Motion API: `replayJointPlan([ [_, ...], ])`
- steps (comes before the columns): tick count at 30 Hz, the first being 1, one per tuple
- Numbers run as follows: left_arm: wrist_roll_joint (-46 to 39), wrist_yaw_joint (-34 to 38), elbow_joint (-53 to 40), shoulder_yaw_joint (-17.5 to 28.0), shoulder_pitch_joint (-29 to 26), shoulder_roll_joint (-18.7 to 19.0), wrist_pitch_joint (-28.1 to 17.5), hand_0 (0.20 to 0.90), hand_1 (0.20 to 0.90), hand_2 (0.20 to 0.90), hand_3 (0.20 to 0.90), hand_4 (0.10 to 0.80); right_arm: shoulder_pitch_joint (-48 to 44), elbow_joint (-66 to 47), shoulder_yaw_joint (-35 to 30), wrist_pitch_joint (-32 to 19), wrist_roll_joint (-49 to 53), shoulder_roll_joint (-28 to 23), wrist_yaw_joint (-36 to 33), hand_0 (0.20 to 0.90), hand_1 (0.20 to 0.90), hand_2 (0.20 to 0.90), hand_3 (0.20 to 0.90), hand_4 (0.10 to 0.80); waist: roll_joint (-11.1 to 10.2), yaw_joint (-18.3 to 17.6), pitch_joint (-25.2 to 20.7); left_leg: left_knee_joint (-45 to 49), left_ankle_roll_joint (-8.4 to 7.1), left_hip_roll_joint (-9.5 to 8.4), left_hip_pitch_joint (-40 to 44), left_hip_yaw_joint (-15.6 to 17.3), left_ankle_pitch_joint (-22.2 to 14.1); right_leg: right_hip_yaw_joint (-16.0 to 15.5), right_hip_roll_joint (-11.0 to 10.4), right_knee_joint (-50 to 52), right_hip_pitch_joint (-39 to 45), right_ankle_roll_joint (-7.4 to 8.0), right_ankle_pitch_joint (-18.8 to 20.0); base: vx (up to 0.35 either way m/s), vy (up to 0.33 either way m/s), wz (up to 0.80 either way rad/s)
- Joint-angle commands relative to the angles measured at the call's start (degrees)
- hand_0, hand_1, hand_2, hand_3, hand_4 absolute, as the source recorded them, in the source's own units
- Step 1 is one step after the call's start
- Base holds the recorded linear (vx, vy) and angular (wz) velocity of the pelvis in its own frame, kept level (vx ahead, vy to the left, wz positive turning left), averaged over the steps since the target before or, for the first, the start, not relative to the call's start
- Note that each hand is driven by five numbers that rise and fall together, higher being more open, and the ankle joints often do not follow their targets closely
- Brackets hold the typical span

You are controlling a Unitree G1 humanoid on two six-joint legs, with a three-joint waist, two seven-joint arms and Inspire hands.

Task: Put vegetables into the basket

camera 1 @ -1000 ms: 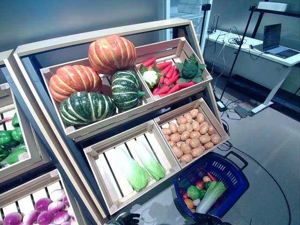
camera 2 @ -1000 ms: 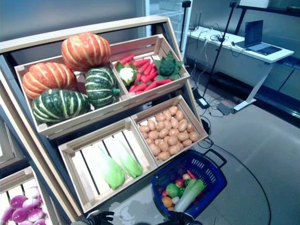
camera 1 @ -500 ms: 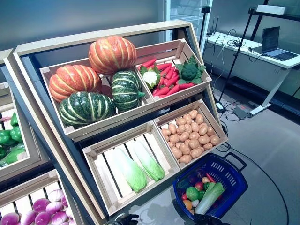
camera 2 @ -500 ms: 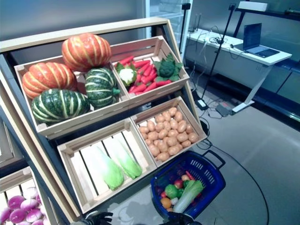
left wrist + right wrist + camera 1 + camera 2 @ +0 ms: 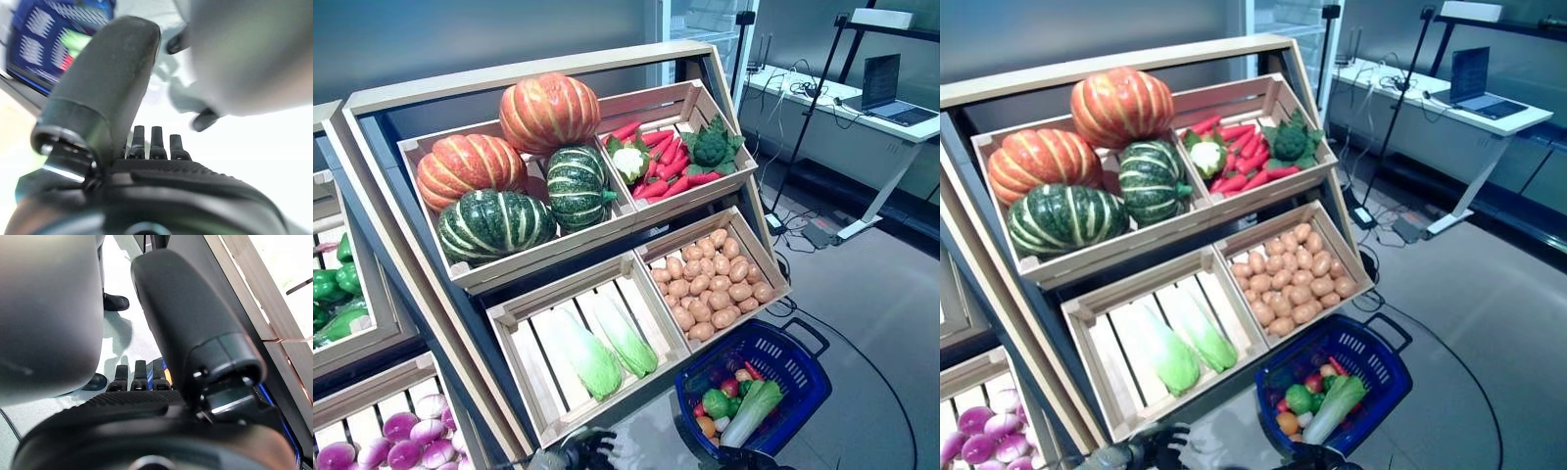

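A blue basket (image 5: 800, 366) stands on the floor at the lower right, below the potato crate (image 5: 710, 284). It holds a napa cabbage (image 5: 754, 406), a green pepper (image 5: 717, 401) and other small produce. On the wooden shelf are two napa cabbages (image 5: 597, 348), pumpkins (image 5: 548, 113), and red chili peppers with a cauliflower (image 5: 626, 162) and broccoli (image 5: 710, 147). My left hand (image 5: 587, 448) shows at the bottom edge, just below the cabbage crate, open and empty (image 5: 151, 142). My right hand (image 5: 744, 458) sits low by the basket's near side, open and empty (image 5: 139, 374).
A second shelf at the left carries green peppers (image 5: 333, 294) and purple onions (image 5: 401, 446). A white desk with a laptop (image 5: 881, 83) and a black stand (image 5: 803, 117) fill the back right. Grey floor (image 5: 881, 294) lies right of the basket.
My left hand has risen further into view, toward the front of the cabbage crate. My right hand stays low by the basket.
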Motion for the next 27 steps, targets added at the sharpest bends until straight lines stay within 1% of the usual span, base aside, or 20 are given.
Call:
replayJointPlan([
  [1,1.5,-1.1,-7.5,0.9,-8.9,6.1,-1.0,0.900,0.900,0.900,0.900,0.800,-2.4,-0.5,0.8,-0.6,0.9,-1.4,-1.0,0.900,0.900,0.900,0.900,0.800,-0.4,0.9,2.8,0.5,-1.45,1.27,3.1,-0.8,-5.9,-1.8,-2.5,0.5,-2.9,0.60,4.5,0.000,0.000,0.00],
  [2,0.6,-1.6,-9.7,1.2,-9.2,7.9,-1.3,0.900,0.900,0.900,0.900,0.800,-2.1,-0.5,0.8,-0.8,0.8,-1.6,-1.0,0.900,0.900,0.900,0.900,0.800,-0.2,0.9,2.6,0.5,-1.48,1.27,2.9,-0.9,-5.8,-1.8,-2.4,0.3,-3.0,0.63,4.7,-0.032,-0.008,0.00],
  [4,0.3,-3.4,-14.7,1.5,-10.1,11.6,-0.1,0.900,0.900,0.900,0.900,0.800,-1.6,0.0,0.4,-1.7,0.8,-2.0,-0.7,0.900,0.900,0.900,0.900,0.800,0.0,1.1,2.6,0.5,-1.57,1.26,2.4,-0.9,-5.7,-2.1,-2.5,0.1,-3.2,0.70,4.7,-0.038,-0.011,0.00],
  [5,0.1,-5.3,-17.9,2.0,-10.9,14.3,0.5,0.900,0.900,0.900,0.900,0.800,-1.0,0.0,0.2,-2.2,0.9,-2.3,-0.5,0.900,0.900,0.900,0.900,0.800,0.2,1.1,2.5,0.5,-1.58,1.22,2.1,-1.0,-5.6,-2.3,-2.4,0.0,-3.4,0.69,4.8,-0.037,-0.014,0.00],
  [6,0.3,-6.0,-18.9,2.3,-11.0,15.2,0.7,0.900,0.900,0.900,0.900,0.800,-0.8,0.0,0.0,-2.5,0.8,-2.5,-0.4,0.900,0.900,0.900,0.900,0.800,0.2,1.2,2.5,0.5,-1.59,1.20,1.9,-1.1,-5.6,-2.4,-2.4,0.0,-3.5,0.70,4.9,-0.043,-0.011,0.03],
  [7,1.4,-7.9,-21.8,2.7,-11.5,17.6,1.3,0.900,0.900,0.900,0.900,0.800,-0.4,-0.1,-0.1,-2.8,0.7,-2.7,-0.3,0.900,0.900,0.900,0.900,0.800,0.3,1.2,2.6,0.5,-1.64,1.20,1.7,-1.0,-5.5,-2.5,-2.4,-0.1,-3.7,0.69,4.9,-0.033,-0.004,0.04],
  [9,2.7,-8.3,-23.9,2.7,-11.9,19.6,1.9,0.900,0.900,0.900,0.900,0.800,-0.1,-0.1,-0.3,-2.9,0.3,-3.1,-0.4,0.900,0.900,0.900,0.900,0.800,0.5,1.1,2.7,0.5,-1.67,1.29,1.5,-0.9,-5.3,-2.5,-2.4,-0.1,-4.0,0.62,4.9,-0.016,-0.001,0.02],
  [13,8.8,-9.2,-28.2,3.6,-13.5,26.0,3.7,0.900,0.900,0.900,0.900,0.800,0.5,0.8,-1.1,-3.6,1.1,-4.3,0.4,0.900,0.900,0.900,0.900,0.800,0.9,1.4,3.0,0.5,-1.51,1.30,1.2,-0.9,-5.1,-2.8,-2.3,-0.1,-4.2,0.32,4.8,-0.008,-0.001,0.00],
  [14,10.2,-8.9,-28.6,3.8,-13.5,26.6,3.8,0.900,0.900,0.900,0.900,0.800,0.7,0.8,-1.2,-3.7,1.3,-4.4,0.4,0.900,0.900,0.900,0.900,0.800,0.9,1.4,3.0,0.5,-1.49,1.25,1.2,-1.0,-5.2,-2.9,-2.3,-0.1,-4.1,0.28,4.7,0.004,-0.004,0.04],
  [16,15.8,-8.1,-28.6,4.2,-14.0,28.9,3.3,0.900,0.900,0.900,0.900,0.800,1.2,0.5,-1.6,-4.2,1.4,-4.9,0.6,0.900,0.900,0.900,0.900,0.800,0.9,1.5,3.1,0.5,-1.41,1.20,1.1,-1.3,-5.1,-3.1,-2.3,0.1,-4.1,0.12,4.5,0.005,-0.005,0.05],
  [17,18.9,-7.8,-28.4,3.9,-14.4,30.0,2.3,0.900,0.900,0.900,0.900,0.800,1.4,0.2,-1.6,-4.3,1.6,-5.0,0.7,0.900,0.900,0.900,0.900,0.800,1.0,1.4,3.2,0.5,-1.37,1.20,1.0,-1.4,-5.1,-3.3,-2.3,0.5,-4.3,0.03,4.3,0.000,-0.004,0.06],
  [18,19.1,-7.6,-28.3,3.8,-14.4,30.1,2.2,0.900,0.900,0.900,0.900,0.800,1.4,0.2,-1.6,-4.3,1.6,-5.1,0.7,0.900,0.900,0.900,0.900,0.800,1.0,1.4,3.3,0.5,-1.37,1.19,1.0,-1.4,-5.0,-3.3,-2.3,0.6,-4.3,0.01,4.2,0.002,0.002,0.08],
  [19,20.8,-5.8,-27.8,3.5,-14.9,30.7,2.6,0.900,0.900,0.900,0.900,0.800,1.4,0.1,-1.5,-4.7,2.4,-5.3,0.6,0.900,0.900,0.900,0.900,0.800,1.1,1.4,3.6,0.5,-1.35,1.19,0.8,-1.6,-4.8,-3.2,-2.3,1.5,-4.8,-0.19,3.8,0.005,0.003,0.11],
  [20,21.6,-5.4,-27.3,3.3,-15.2,30.7,2.2,0.900,0.900,0.900,0.900,0.800,1.4,-0.1,-1.5,-4.8,3.1,-5.4,0.5,0.900,0.900,0.900,0.900,0.800,1.1,1.4,3.9,0.5,-1.30,1.18,0.7,-1.7,-4.6,-3.2,-2.2,2.1,-5.1,-0.33,3.5,-0.005,0.004,0.11],
  [22,27.8,-2.3,-26.5,2.1,-16.5,30.8,0.4,0.900,0.900,0.900,0.900,0.800,1.1,-1.3,-1.8,-5.4,5.1,-6.1,0.2,0.900,0.900,0.900,0.900,0.800,1.4,1.2,5.2,1.1,-1.26,1.22,-0.2,-2.1,-4.4,-3.0,-2.0,4.4,-6.4,-0.98,2.5,-0.045,0.005,0.07],
  [23,28.7,-1.1,-26.2,1.5,-16.9,30.9,0.1,0.900,0.900,0.900,0.900,0.800,0.9,-1.6,-1.9,-5.5,5.4,-6.3,0.2,0.900,0.900,0.900,0.900,0.800,1.5,1.2,5.6,1.3,-1.29,1.23,-0.5,-2.4,-4.3,-2.8,-1.9,5.0,-6.8,-1.12,2.3,-0.128,0.013,0.06],
  [24,32.7,2.0,-25.5,0.0,-18.8,31.8,-1.2,0.900,0.900,0.900,0.900,0.800,0.1,-2.6,-1.8,-5.9,6.4,-7.4,0.5,0.900,0.900,0.900,0.900,0.800,1.6,0.9,7.4,2.8,-1.36,1.26,-2.1,-2.8,-4.3,-2.4,-1.7,7.0,-8.4,-1.73,1.5,-0.133,0.009,0.08],
  [25,34.6,4.0,-25.3,-0.6,-19.8,32.1,-1.8,0.900,0.900,0.900,0.900,0.800,-0.3,-3.0,-1.8,-6.1,6.6,-7.8,0.6,0.900,0.900,0.900,0.900,0.800,1.6,0.8,8.1,3.7,-1.43,1.26,-2.9,-3.0,-4.4,-2.3,-1.7,7.9,-9.1,-1.99,1.1,-0.198,-0.007,0.15],
  [27,39.4,11.9,-23.5,-2.6,-23.8,32.9,-2.5,0.900,0.900,0.900,0.900,0.800,-1.8,-4.4,-1.4,-6.6,7.5,-9.4,0.7,0.900,0.900,0.900,0.900,0.800,1.6,0.5,11.0,7.1,-1.93,1.30,-6.3,-4.0,-4.7,-1.9,-1.3,10.5,-11.7,-3.05,0.2,-0.181,-0.040,0.17],
])
